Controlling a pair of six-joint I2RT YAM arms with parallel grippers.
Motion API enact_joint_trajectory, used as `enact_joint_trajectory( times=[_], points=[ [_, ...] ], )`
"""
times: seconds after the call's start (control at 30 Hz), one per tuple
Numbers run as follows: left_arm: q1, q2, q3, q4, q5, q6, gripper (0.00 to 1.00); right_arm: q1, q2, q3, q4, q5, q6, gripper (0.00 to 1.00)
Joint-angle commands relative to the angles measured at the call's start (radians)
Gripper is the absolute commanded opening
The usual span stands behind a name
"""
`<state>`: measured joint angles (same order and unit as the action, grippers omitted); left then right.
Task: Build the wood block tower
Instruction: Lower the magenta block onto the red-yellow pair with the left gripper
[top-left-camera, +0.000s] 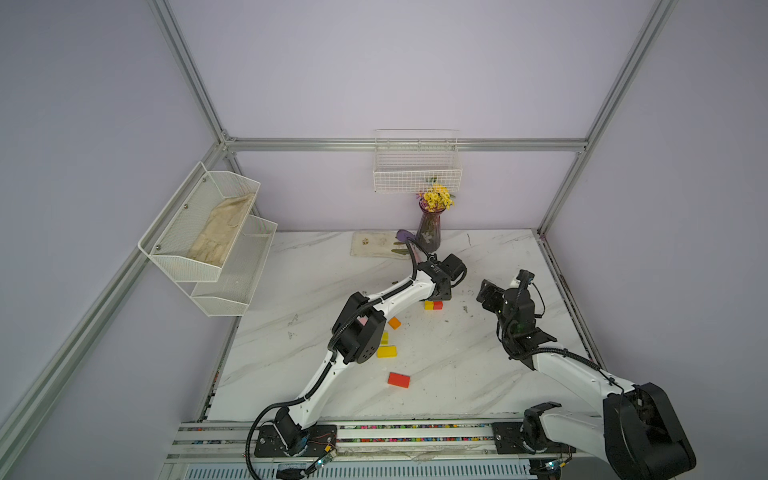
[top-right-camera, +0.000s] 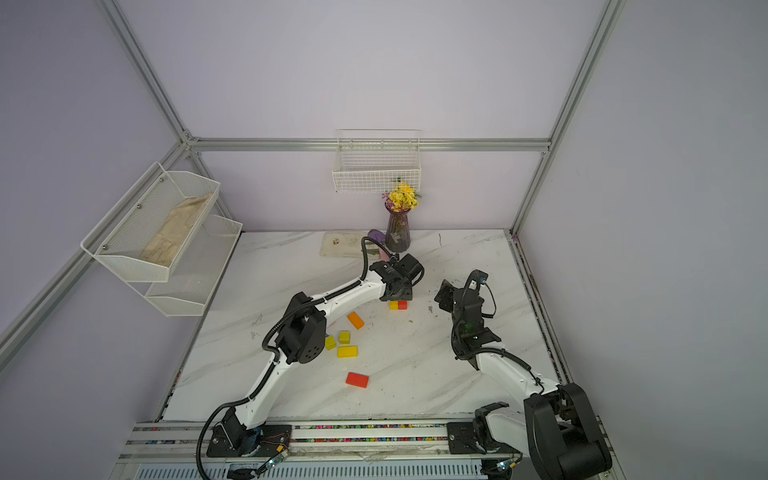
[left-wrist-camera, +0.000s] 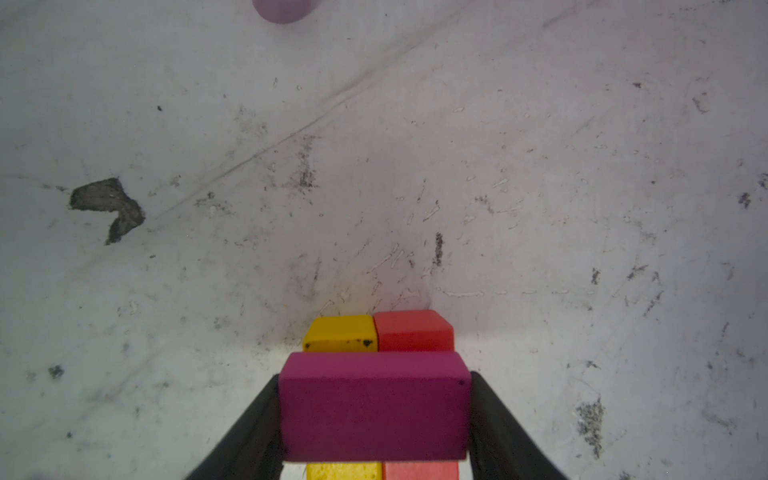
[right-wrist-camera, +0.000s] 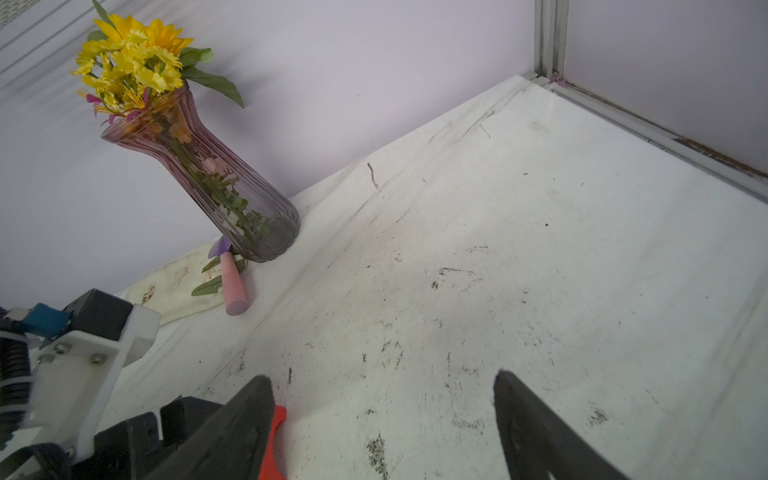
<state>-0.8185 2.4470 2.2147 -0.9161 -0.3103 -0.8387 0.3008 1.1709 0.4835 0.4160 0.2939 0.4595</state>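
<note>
**Finding.** In the left wrist view the left tool (left-wrist-camera: 375, 376) is clenched on the magenta brick (left-wrist-camera: 374, 405), one finger on each short end. The brick lies crosswise over the tower (top-left-camera: 433, 305). So far the tower is a yellow block (left-wrist-camera: 340, 332) and a red block (left-wrist-camera: 413, 330), side by side and touching on the desk (top-left-camera: 457, 374). Whether the brick already rests on them or hangs just above cannot be told. In both top views the pair sits near the desk's middle, with the vase (top-left-camera: 430, 232) at its 12 o'clock. The loose blocks (top-right-camera: 347, 351) lie well apart at its 7 o'clock.

The right tool (right-wrist-camera: 382, 415) is released and empty, near the pair at its 3 o'clock.

**Step in hand, as judged.** Seat the magenta brick as the second course.

**Recommendations.**
- Centre the brick over the seam so each half bears on one block.
- Lower it straight down until it sits flat.
- Part the fingers slowly and evenly, since a dragging finger could skew the brick.
- Lift vertically before swinging away.

**Risk.** The pair is unrestrained and may slide apart under a sideways push. The right tool is best held clear of the red block.
</note>
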Motion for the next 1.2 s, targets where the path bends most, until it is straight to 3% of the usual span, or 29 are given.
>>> enact_joint_trajectory(
  times=[0.0,0.43,0.77,0.93,1.17],
  points=[
    [0.005,0.020,0.102,-0.004,0.014,-0.021,0.28,-0.004,-0.003,-0.006,0.033,0.001,-0.003,0.85],
    [0.007,0.024,0.105,0.014,0.034,-0.018,0.49,-0.005,-0.002,-0.006,0.033,0.000,-0.004,0.85],
    [0.005,0.024,0.103,0.016,0.038,-0.014,0.55,-0.006,-0.001,-0.005,0.033,-0.002,-0.004,0.85],
    [0.006,0.022,0.100,0.015,0.037,-0.011,0.67,-0.005,-0.001,-0.004,0.033,-0.002,-0.004,0.85],
    [0.007,0.019,0.097,0.016,0.035,-0.008,0.76,-0.005,0.000,-0.004,0.033,-0.002,-0.004,0.85]
  ],
)
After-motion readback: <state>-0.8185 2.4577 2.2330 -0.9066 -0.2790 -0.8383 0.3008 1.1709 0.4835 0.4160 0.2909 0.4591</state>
